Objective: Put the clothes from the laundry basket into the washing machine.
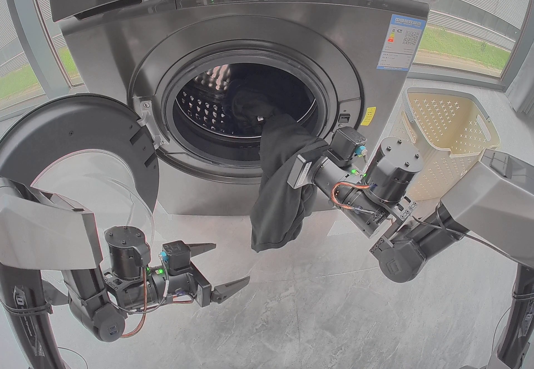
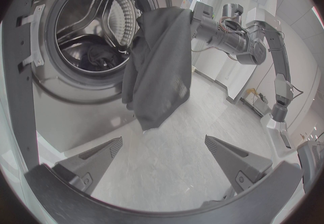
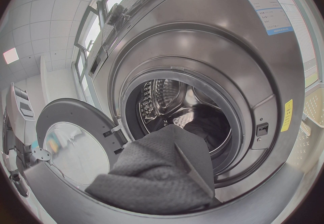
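A dark grey garment (image 1: 281, 181) hangs from my right gripper (image 1: 289, 156), which is shut on it just in front of the washing machine's open drum (image 1: 245, 103). The cloth's upper end reaches into the drum mouth; the rest droops toward the floor. In the right wrist view the garment (image 3: 162, 170) covers the fingers, with the drum (image 3: 182, 116) right ahead. More dark clothing (image 2: 99, 57) lies inside the drum. My left gripper (image 1: 222, 270) is low at the left, open and holding nothing; its fingers (image 2: 98, 155) frame the floor in the left wrist view, with the garment (image 2: 158, 62) beyond.
The round washer door (image 1: 72, 136) stands swung open at the left, above my left arm. A cream laundry basket (image 1: 450, 131) sits to the right of the machine, behind my right arm. Grey floor (image 1: 311, 298) lies open in front of the machine.
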You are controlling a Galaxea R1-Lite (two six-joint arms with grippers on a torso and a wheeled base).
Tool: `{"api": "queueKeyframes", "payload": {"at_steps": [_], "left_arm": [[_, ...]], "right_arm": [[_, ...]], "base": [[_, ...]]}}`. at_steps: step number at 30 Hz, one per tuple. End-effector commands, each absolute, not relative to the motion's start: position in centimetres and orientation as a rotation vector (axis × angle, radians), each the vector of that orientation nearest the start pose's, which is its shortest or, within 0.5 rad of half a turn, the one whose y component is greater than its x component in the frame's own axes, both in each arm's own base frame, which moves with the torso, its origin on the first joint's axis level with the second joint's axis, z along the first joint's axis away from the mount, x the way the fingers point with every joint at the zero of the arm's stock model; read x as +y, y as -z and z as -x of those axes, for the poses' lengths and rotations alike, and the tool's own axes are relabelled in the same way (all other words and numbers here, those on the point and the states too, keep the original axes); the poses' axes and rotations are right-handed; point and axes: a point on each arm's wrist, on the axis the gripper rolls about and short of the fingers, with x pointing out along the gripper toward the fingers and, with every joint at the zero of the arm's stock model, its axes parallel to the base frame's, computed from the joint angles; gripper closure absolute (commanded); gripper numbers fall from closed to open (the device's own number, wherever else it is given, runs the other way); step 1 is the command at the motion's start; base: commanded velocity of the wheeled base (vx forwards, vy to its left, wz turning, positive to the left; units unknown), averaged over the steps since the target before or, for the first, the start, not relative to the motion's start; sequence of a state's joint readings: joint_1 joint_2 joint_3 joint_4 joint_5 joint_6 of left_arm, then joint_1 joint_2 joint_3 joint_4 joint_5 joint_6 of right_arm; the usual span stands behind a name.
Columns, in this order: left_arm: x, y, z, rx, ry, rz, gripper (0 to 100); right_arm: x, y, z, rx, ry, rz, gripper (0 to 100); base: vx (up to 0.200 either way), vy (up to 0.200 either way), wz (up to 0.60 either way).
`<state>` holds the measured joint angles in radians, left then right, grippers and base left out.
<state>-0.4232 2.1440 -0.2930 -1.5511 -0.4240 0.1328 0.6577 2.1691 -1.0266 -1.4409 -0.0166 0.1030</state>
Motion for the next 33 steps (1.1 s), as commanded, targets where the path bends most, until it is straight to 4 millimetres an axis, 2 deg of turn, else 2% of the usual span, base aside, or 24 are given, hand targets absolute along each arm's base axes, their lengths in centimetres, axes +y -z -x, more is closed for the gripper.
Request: {"api": "queueKeyframes", "payload": {"at_steps": [1, 7, 12, 15, 19, 23, 29, 33], "left_arm": [[-13.3, -5.5, -26.7, 0.144, 0.855, -0.102, 0], [-16.6, -8.3, -28.5, 0.005, 0.864, -0.024, 0], [-18.5, -9.1, -29.0, -0.043, 0.879, 0.003, 0], [-19.0, -8.6, -29.5, -0.039, 0.879, 0.004, 0], [-19.6, -7.5, -31.1, -0.040, 0.850, 0.003, 0], [-19.9, -7.1, -31.6, -0.041, 0.845, 0.003, 0], [-20.7, -5.3, -33.6, -0.042, 0.781, 0.002, 0], [-20.7, -5.1, -34.9, -0.067, 0.748, 0.002, 0]], "right_arm": [[25.5, -14.8, -31.7, -0.238, -0.670, -0.195, 100], [26.3, -14.4, -31.2, -0.228, -0.693, -0.195, 100], [26.8, -14.5, -30.8, -0.230, -0.710, -0.200, 100], [26.9, -14.6, -30.7, -0.232, -0.711, -0.200, 100], [27.1, -14.9, -30.2, -0.235, -0.721, -0.205, 100], [27.2, -14.9, -30.1, -0.236, -0.725, -0.206, 100], [28.3, -15.5, -28.7, -0.237, -0.751, -0.216, 100], [28.6, -15.9, -27.9, -0.234, -0.770, -0.226, 100]], "base": [[0.000, 0.000, 0.00], [0.000, 0.000, 0.00], [0.000, 0.000, 0.00], [0.000, 0.000, 0.00], [0.000, 0.000, 0.00], [0.000, 0.000, 0.00], [0.000, 0.000, 0.00], [0.000, 0.000, 0.00]]}}
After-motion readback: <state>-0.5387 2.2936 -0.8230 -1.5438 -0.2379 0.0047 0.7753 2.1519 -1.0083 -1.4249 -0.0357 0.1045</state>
